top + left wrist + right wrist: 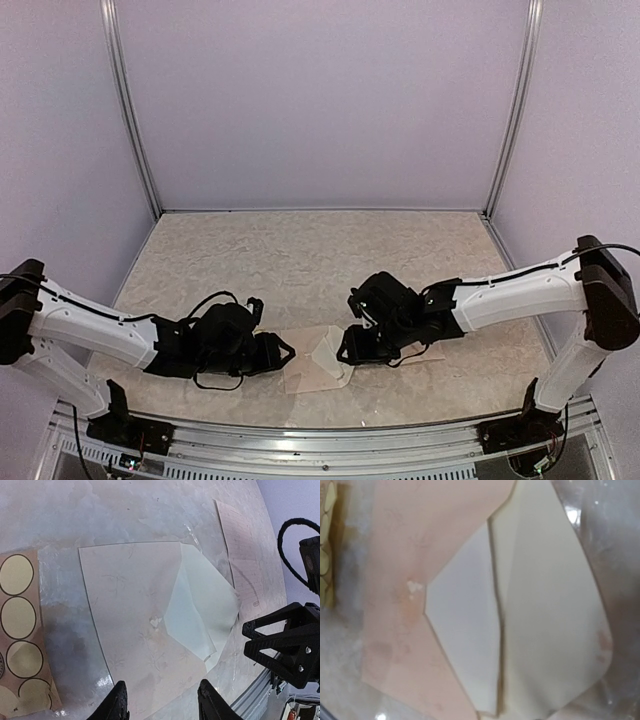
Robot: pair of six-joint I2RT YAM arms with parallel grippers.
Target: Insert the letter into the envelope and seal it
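Looked down on a big pale table [300, 250] with a marble look. Saw the left arm [100, 330] and the right arm [510, 295] stretched low over it, one from each side, nearly meeting at the near middle. Found the letter [245, 565] flat on the table, out of the envelope, just past the tip of the flap, on the right arm's side. Could read none of its lines. Found the envelope [315, 372] flat on the table too, between the two claws, flap side up. Saw its flap [205, 595] open and pointing toward the right claw, with a crease down it. Spotted a sticker sheet [39, 630] just beside the envelope's other end, with a strip of table between them. Saw the left claw [162, 705] part open and holding nothing, its two fingers [117, 702] hanging over the envelope's near edge. Saw the right claw [348, 348] low over the flap, but could not tell if it was open or closed. Saw a row of round stickers [17, 612] on the sheet, pale with dark rims.
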